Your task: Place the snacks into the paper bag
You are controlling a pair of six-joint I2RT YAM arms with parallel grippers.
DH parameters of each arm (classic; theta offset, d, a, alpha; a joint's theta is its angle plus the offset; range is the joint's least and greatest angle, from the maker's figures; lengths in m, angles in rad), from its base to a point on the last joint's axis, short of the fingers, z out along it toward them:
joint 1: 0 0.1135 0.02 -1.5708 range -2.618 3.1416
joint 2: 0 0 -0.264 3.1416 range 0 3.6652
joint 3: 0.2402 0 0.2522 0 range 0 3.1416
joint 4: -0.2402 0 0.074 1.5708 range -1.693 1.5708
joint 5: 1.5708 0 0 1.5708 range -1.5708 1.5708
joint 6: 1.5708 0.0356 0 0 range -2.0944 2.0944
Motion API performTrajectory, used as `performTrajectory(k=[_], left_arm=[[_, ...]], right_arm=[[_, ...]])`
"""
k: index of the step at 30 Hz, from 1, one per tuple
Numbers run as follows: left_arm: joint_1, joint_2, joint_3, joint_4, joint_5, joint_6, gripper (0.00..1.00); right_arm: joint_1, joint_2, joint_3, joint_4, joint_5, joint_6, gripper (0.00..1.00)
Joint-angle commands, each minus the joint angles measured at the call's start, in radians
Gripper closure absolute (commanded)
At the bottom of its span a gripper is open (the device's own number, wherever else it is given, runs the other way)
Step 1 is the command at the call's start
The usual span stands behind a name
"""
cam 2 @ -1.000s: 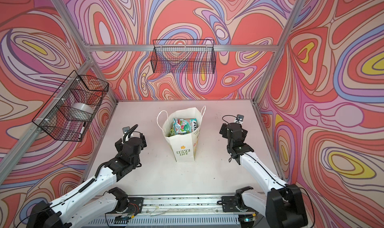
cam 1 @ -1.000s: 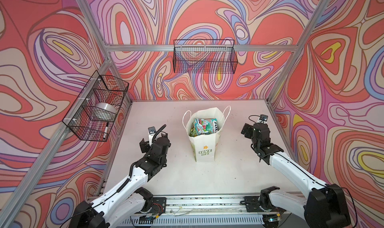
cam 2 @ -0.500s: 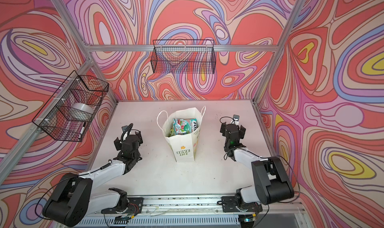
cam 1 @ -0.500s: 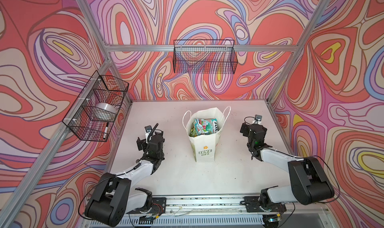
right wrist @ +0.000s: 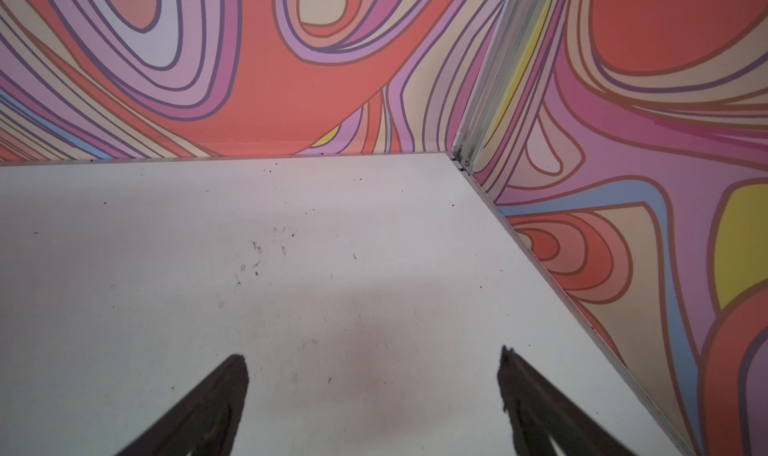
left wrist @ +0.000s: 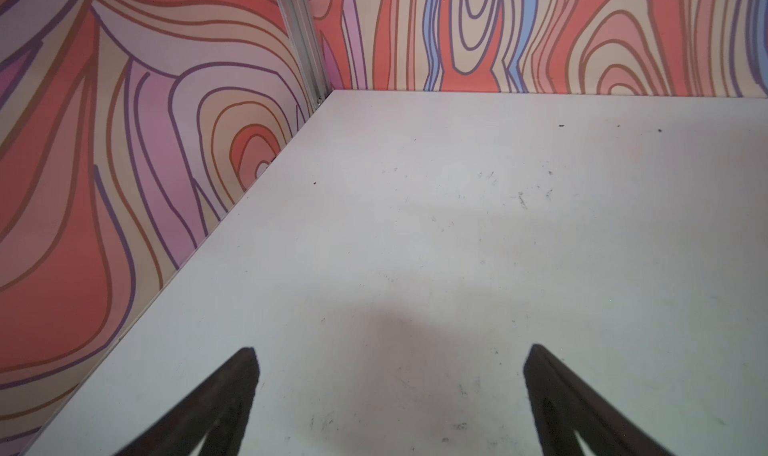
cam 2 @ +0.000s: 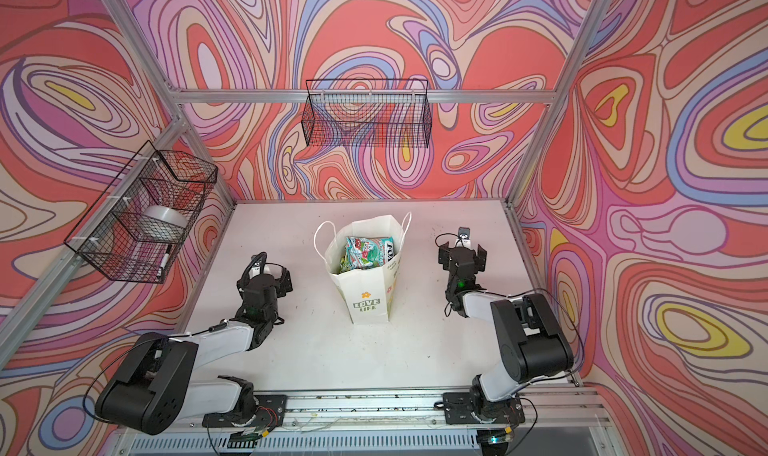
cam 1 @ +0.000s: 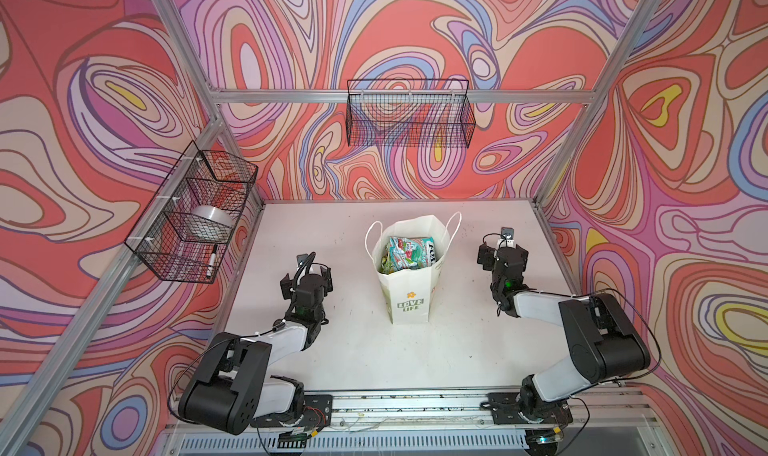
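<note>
The white paper bag (cam 1: 409, 304) (cam 2: 368, 304) stands upright mid-table in both top views, its mouth open. Several glossy green and teal-red snacks (cam 1: 409, 252) (cam 2: 368, 253) lie inside it, near the top. No packet shows on the table. My left gripper (cam 1: 307, 278) (cam 2: 266, 277) sits low to the bag's left, well apart from it, open and empty. My right gripper (cam 1: 502, 255) (cam 2: 461, 255) sits low to the bag's right, also open and empty. In the wrist views, the left gripper (left wrist: 391, 350) and right gripper (right wrist: 372, 352) show only bare white table between their fingers.
A black wire basket (cam 1: 409, 115) hangs on the back wall. Another wire basket (cam 1: 195, 213) on the left wall holds a white bowl (cam 1: 212, 219) and a marker (cam 1: 212, 261). Patterned walls close three sides. The arm bases sit on a metal rail (cam 1: 415, 400) in front.
Both arms have folded back, with their elbows now raised near the front rail. The grippers have sunk low over the table and stayed open. The bag has not moved.
</note>
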Motion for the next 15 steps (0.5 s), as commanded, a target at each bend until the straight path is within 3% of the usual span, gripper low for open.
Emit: performTrajectory(k=[1, 4, 7, 10, 15], left_arm=[[0.004, -0.006, -0.013, 0.069, 0.059, 0.033, 0.01], [0.004, 0.006, 0.006, 0.048, 0.097, 0.047, 0.02], [0.004, 0.012, 0.011, 0.047, 0.096, 0.05, 0.02], [0.005, 0.014, 0.018, 0.035, 0.083, 0.049, 0.02], [0.006, -0.003, 0.013, 0.025, 0.069, 0.07, 0.02]], right_arm=[[-0.016, -0.019, -0.014, -0.056, -0.025, 0.048, 0.02], [-0.027, 0.042, -0.077, 0.119, -0.006, 0.025, 0.02], [-0.035, 0.091, -0.028, 0.1, -0.032, 0.013, 0.02], [-0.066, 0.131, -0.007, 0.075, -0.104, 0.028, 0.02], [-0.15, 0.12, -0.089, 0.198, -0.23, 0.096, 0.02]])
